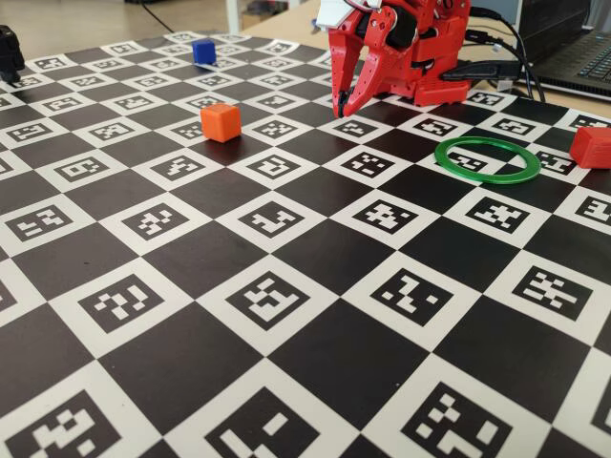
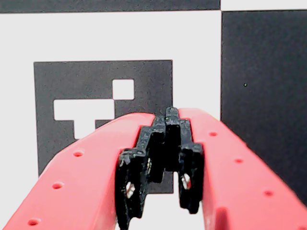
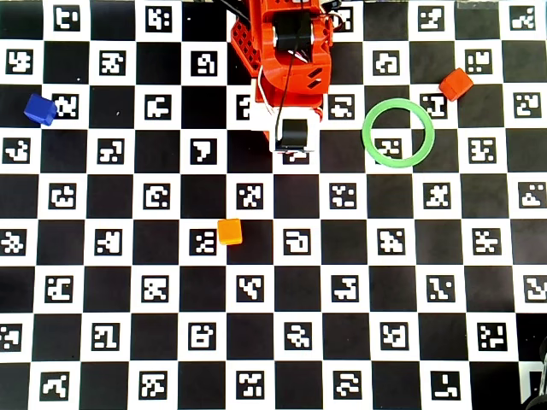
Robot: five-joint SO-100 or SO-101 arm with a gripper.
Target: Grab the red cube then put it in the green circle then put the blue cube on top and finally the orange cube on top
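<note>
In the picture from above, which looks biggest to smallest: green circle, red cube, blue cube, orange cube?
1. green circle, clearly largest.
2. red cube, blue cube and orange cube look about alike, so no ranking.

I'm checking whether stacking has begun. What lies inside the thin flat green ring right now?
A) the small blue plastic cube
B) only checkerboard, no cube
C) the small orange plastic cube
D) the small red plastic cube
B: in the overhead view the thin flat green ring encloses only a printed marker square, while the small red plastic cube, small blue plastic cube and small orange plastic cube all sit apart from it.
</note>
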